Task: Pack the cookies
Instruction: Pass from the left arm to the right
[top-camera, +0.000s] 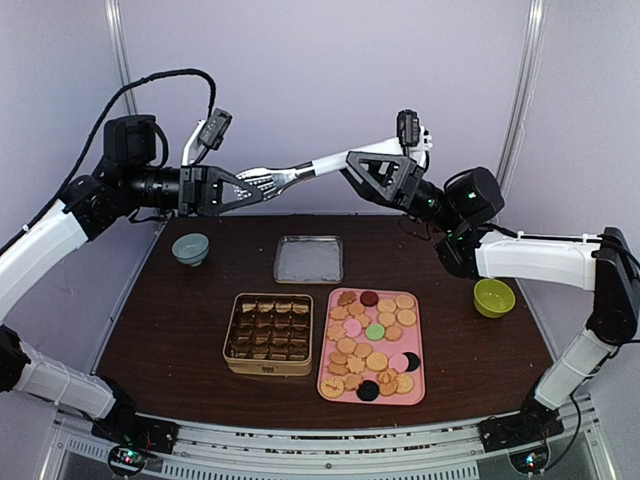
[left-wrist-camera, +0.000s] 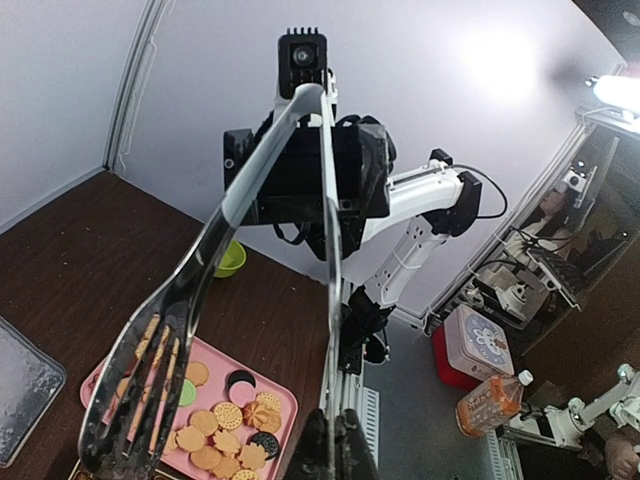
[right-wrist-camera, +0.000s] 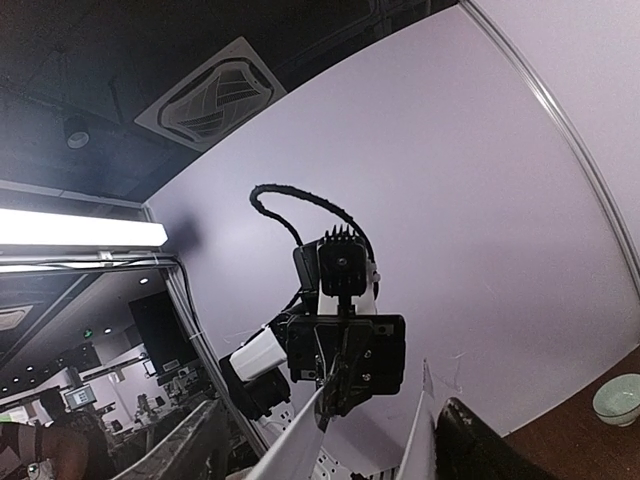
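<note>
A dark wood desk (top-camera: 170, 330) stands against pale lilac walls. Nearest the arm bases sits a gridded gold tin (top-camera: 268, 333). The cookies (top-camera: 377, 360) lie loose on a pink tray (top-camera: 414, 397) just right of the tin, none of them lifted. Beyond the tin is a shallow metal lid (top-camera: 308, 259), with a grey-blue bowl (top-camera: 190, 248) to the tin's far left and a green bowl (top-camera: 494, 297) well to its right, past the tray. High above and beyond the tin, both arms reach inward with wrists roughly level, meeting around the metal tongs (top-camera: 290, 177). The left tool (top-camera: 245, 188) is clamped tight on the tip of one blade. The right tool (top-camera: 352, 165) stands wide, its fingers (right-wrist-camera: 200, 450) straddling the two handle arms; whether the pads touch them cannot be told. The step looks like a handover of the tongs. To do it well, the right tool should probably close squarely across both handle arms, clear of the hinge, before the left lets go, so the blades can pinch a cookie.
</note>
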